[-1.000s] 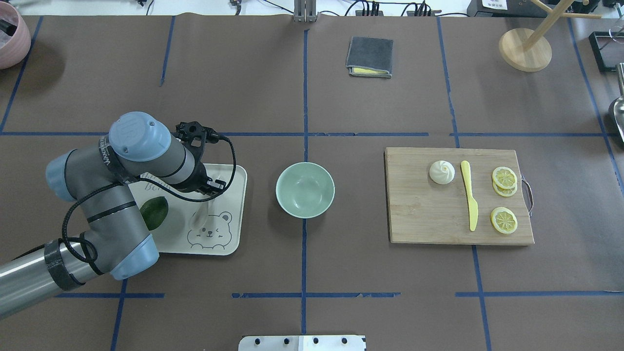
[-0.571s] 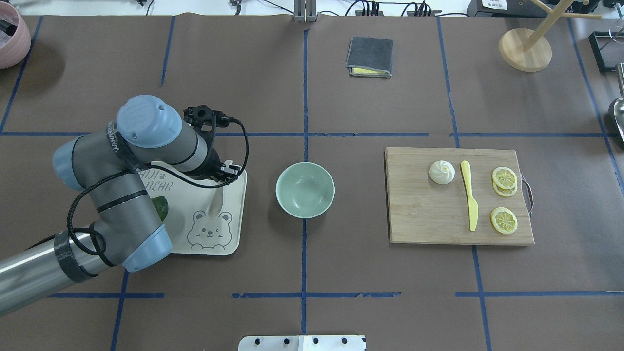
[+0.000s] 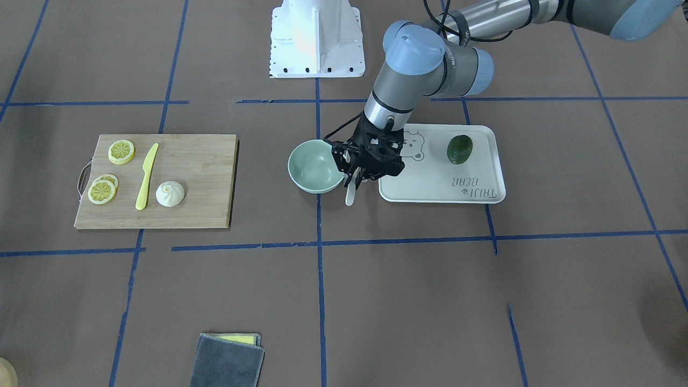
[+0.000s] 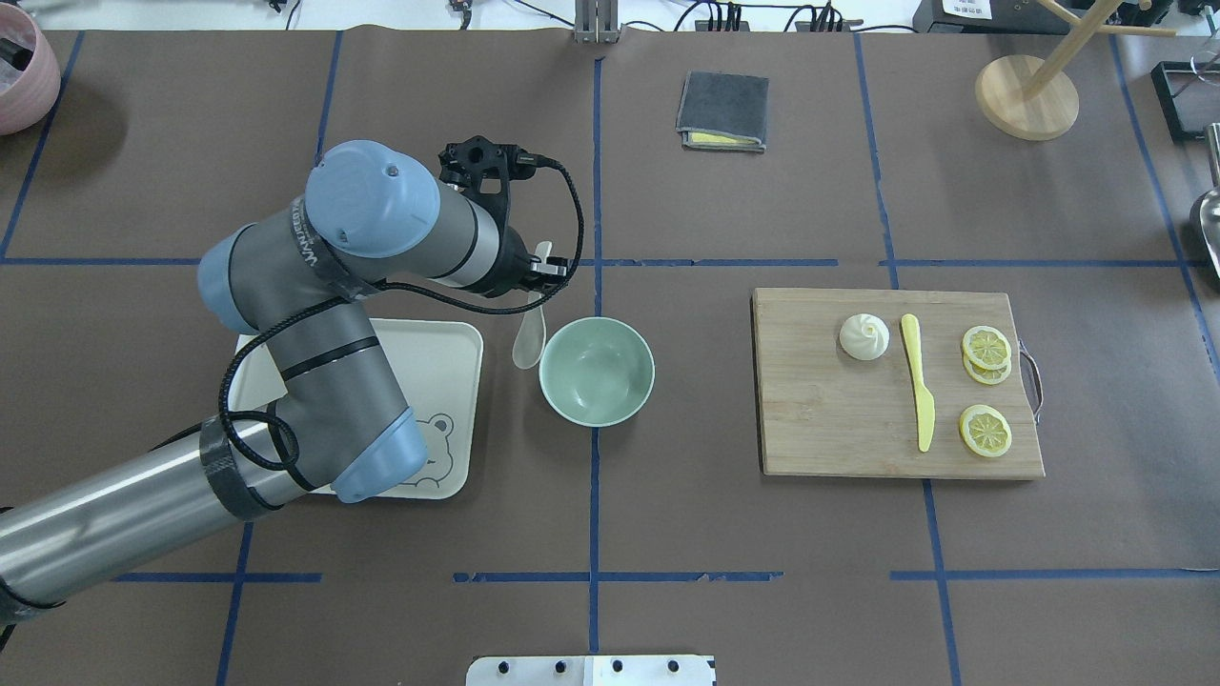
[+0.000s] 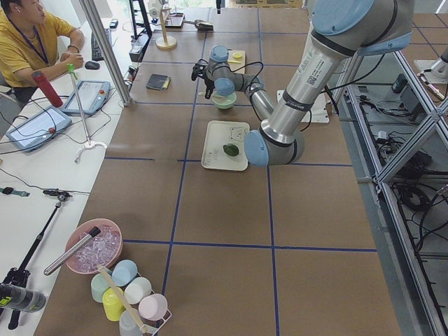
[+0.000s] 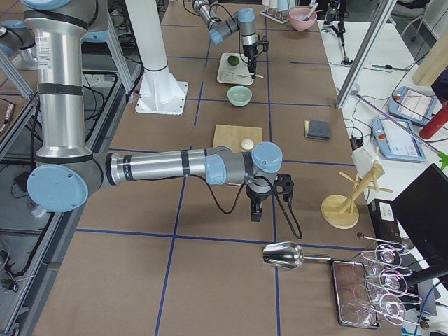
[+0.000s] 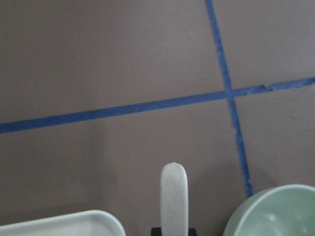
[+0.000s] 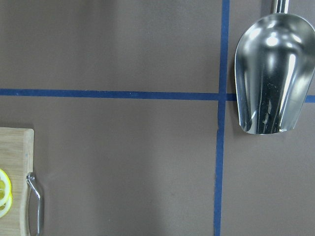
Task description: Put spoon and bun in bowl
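My left gripper (image 4: pixel 545 276) is shut on the pale off-white spoon (image 4: pixel 527 345) and holds it off the table, just left of the mint-green bowl (image 4: pixel 597 372). The handle points away from the robot. In the front view the gripper (image 3: pixel 357 173) is at the bowl's (image 3: pixel 314 167) rim and the spoon's handle end (image 3: pixel 350 197) sticks out below it. The left wrist view shows the handle (image 7: pixel 173 196) and the bowl's edge (image 7: pixel 275 211). The white bun (image 4: pixel 864 336) lies on the wooden board (image 4: pixel 839 429). My right gripper (image 6: pixel 255 210) hovers far to the right; I cannot tell its state.
A cream bear tray (image 4: pixel 443 381) with a green avocado (image 3: pixel 459 149) lies left of the bowl. A yellow knife (image 4: pixel 919 381) and lemon slices (image 4: pixel 986 431) share the board. A grey cloth (image 4: pixel 722 110) lies far back. A metal scoop (image 8: pixel 270 73) lies at the right edge.
My left gripper has lifted the spoon off the tray and carried it right and away from the robot, to beside the bowl. The bun and bowl have not moved.
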{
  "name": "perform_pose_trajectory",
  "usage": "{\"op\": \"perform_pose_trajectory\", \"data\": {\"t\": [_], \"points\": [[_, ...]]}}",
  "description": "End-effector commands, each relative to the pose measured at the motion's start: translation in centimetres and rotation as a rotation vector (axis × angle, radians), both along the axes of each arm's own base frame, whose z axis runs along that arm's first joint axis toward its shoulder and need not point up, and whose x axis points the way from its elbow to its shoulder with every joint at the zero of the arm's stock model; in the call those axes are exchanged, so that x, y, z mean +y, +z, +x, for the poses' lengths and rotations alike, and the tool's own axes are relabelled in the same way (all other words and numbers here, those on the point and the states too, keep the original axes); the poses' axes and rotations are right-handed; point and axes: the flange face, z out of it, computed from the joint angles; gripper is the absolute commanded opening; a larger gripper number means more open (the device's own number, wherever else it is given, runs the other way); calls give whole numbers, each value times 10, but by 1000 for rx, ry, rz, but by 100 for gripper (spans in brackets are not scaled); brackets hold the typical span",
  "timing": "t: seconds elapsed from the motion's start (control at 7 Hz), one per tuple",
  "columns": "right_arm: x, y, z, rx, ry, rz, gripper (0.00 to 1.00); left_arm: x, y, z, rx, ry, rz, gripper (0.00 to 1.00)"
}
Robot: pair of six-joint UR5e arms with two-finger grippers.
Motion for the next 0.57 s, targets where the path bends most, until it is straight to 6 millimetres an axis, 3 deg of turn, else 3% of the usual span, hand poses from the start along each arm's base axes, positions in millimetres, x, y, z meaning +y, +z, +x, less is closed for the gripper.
{"op": "perform_pose_trajectory", "data": {"t": [0.0, 0.29, 0.43], "points": [[3, 2, 0, -7, 2, 34, 100, 5, -14, 23, 29, 2, 17, 0], [7, 7, 0, -8, 1, 29, 100, 20, -16, 35, 35, 27, 19, 6], [7, 10, 0, -9, 0, 25, 100, 24, -13, 38, 30, 36, 19, 37]]}}
